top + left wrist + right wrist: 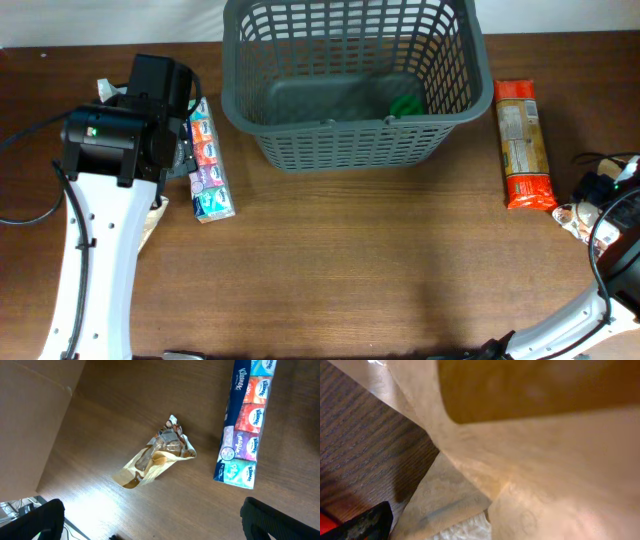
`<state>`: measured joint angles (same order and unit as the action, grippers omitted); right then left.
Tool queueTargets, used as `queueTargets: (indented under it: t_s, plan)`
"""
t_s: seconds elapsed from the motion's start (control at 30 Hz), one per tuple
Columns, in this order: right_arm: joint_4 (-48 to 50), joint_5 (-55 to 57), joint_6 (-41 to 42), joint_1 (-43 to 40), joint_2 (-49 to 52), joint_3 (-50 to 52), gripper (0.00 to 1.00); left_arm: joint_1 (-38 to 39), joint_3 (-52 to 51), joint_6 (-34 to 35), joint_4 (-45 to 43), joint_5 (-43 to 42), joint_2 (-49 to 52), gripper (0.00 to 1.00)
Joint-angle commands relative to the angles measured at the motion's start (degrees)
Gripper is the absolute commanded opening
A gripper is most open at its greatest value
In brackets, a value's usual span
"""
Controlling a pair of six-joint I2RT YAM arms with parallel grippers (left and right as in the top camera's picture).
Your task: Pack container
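The dark grey slotted container (pixel 350 140) stands at the back centre with a green item (pixel 406 104) lying inside. My left gripper (pixel 176 150) (pixel 150 527) is open and empty above the table. A crumpled gold snack wrapper (pixel 155 457) and a long Kleenex tissue pack (pixel 208 165) (pixel 244 425) lie just ahead of it. My right gripper (pixel 598 192) (pixel 480 527) is low at the right edge, pressed up to a tan snack packet (pixel 574 216) (pixel 520 460) that fills its view. Only its left finger shows, set wide; the right finger is hidden.
An orange pasta packet (pixel 522 145) lies to the right of the basket. The left table edge, with a lighter surface (pixel 30 415) beyond, is close to the gold wrapper. Cables (pixel 30 130) trail at the far left.
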<state>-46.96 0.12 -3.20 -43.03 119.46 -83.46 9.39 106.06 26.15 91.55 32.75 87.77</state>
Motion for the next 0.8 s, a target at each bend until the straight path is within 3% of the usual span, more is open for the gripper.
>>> queueTargets:
  t_s: [0.0,0.17,0.23,0.4,0.47,0.57,0.77]
  plan:
    - [-0.15,0.28,0.15,0.2,-0.04,1.95,0.99,-0.24,-0.09,-0.13,0.22,-0.07,0.42,1.0]
    - [-0.13,0.0,0.48,0.22,-0.04,1.95,0.97,-0.24,-0.09,-0.13,0.22,0.09,0.42,1.0]
    - [-0.13,-0.28,0.66,0.22,-0.04,1.92,0.85,-0.24,-0.09,-0.13,0.22,0.09,0.42,1.0]
    - [-0.15,-1.25,0.68,0.22,-0.04,1.92,0.43,-0.24,-0.09,-0.13,-0.02,0.9,0.42,1.0]
    - [-0.28,-1.25,0.94,0.26,-0.04,1.92,0.23,-0.24,-0.09,-0.13,-0.22,1.16,0.42,1.0]
    - [-0.59,-1.27,2.47,0.26,-0.04,1.86,0.06,-0.24,-0.09,-0.13,-0.42,1.14,0.42,1.0]
    - [-2.36,-2.49,4.13,0.26,-0.7,0.15,0.04,-0.24,-0.09,-0.13,-0.42,1.14,0.42,1.0]
